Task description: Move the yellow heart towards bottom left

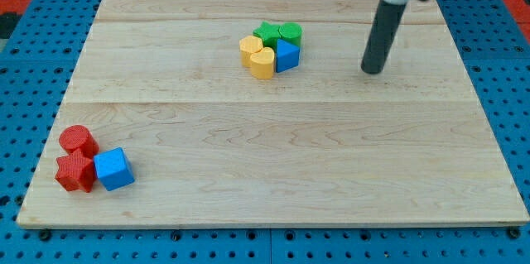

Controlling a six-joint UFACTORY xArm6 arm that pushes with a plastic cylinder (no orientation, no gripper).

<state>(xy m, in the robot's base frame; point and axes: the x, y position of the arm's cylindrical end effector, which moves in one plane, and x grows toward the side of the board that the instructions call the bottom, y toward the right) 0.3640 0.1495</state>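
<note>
The yellow heart (262,62) lies on the wooden board (273,148) above the middle, in a tight cluster. A second yellow block (250,47) touches it on its upper left. A blue block (286,55) touches it on the right. Two green blocks (267,33) (291,33) sit behind them. My tip (373,71) is to the right of the cluster, apart from it, about a hundred pixels from the blue block.
At the view's bottom left a red cylinder (77,140), a red star-like block (75,171) and a blue cube (113,169) sit together near the board's corner. Blue pegboard surrounds the board.
</note>
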